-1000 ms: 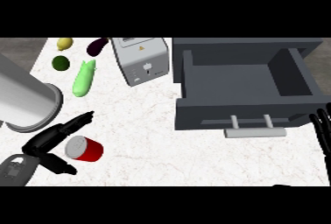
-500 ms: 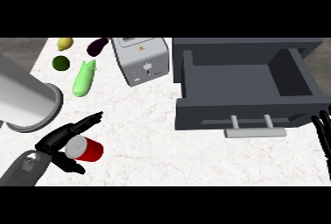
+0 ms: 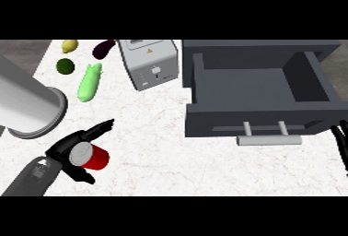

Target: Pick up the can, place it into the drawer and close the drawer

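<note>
A red can [image 3: 97,158] with a grey top stands on the white counter [image 3: 163,156] at the lower left. My left hand [image 3: 66,148] is against its left side, with the can between the thumb [image 3: 83,176] below and the fingers [image 3: 101,127], which reach straight past its far side. The grey drawer [image 3: 258,113] stands pulled out at the right, its inside bare, its handle [image 3: 268,139] facing me. Only the fingers of my right hand [image 3: 340,144] show, at the right edge beside the drawer's front, open and drifting slightly to the right.
A big steel cylinder [image 3: 26,105] lies at the left, just beyond my left hand. Farther back are a green cucumber [image 3: 89,82], a lime [image 3: 65,66], a lemon [image 3: 69,45], an aubergine [image 3: 103,48] and a white box-shaped appliance [image 3: 149,64] next to the drawer.
My left hand has slid forward and come up against the can, which now sits between thumb and fingers. The can and the drawer have stayed put; the right hand has moved slightly to the right.
</note>
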{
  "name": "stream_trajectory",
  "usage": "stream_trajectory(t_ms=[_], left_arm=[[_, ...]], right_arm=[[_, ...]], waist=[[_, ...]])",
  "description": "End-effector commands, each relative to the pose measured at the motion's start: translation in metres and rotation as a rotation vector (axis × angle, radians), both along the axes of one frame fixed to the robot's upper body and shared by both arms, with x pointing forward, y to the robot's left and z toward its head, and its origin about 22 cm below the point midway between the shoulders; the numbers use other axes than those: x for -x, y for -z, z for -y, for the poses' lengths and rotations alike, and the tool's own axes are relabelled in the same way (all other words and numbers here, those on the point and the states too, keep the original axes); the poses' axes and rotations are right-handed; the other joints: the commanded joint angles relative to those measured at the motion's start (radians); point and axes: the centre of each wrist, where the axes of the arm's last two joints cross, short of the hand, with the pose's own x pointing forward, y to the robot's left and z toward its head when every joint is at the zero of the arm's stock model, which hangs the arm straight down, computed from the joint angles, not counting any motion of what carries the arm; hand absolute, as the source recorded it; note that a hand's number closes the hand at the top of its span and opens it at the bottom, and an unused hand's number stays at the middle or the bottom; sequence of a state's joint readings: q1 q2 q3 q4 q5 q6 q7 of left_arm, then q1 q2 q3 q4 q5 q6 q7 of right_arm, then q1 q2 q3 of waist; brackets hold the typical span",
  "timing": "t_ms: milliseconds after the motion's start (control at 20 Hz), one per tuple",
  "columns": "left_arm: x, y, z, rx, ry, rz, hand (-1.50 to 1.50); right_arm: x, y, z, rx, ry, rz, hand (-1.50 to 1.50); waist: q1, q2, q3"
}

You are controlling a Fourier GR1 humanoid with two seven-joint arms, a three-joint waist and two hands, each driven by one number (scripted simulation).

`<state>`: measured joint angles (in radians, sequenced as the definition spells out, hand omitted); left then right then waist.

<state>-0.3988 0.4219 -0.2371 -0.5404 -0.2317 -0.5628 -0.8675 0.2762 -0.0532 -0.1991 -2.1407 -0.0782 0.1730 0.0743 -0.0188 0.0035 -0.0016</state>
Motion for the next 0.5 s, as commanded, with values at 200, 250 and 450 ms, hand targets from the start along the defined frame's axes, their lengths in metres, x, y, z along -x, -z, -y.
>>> stream_trajectory(t_ms=[200,250,450], left_arm=[[-0.014,0.001,0.027,0.159,0.131,-0.029,-1.5],[-0.01,-0.001,0.025,0.152,0.14,-0.013,-1.5],[0.004,0.014,0.031,0.192,0.163,-0.04,-1.5]], right_arm=[[0.011,-0.011,-0.002,0.007,-0.009,-0.01,-1.5],[-0.005,0.013,0.002,-0.013,0.004,-0.008,-1.5],[0.0,-0.002,-0.006,-0.013,0.01,-0.016,-1.5]], waist=[[-0.001,-0.003,0.0],[0.013,-0.003,0.002],[0.011,-0.002,0.0]])
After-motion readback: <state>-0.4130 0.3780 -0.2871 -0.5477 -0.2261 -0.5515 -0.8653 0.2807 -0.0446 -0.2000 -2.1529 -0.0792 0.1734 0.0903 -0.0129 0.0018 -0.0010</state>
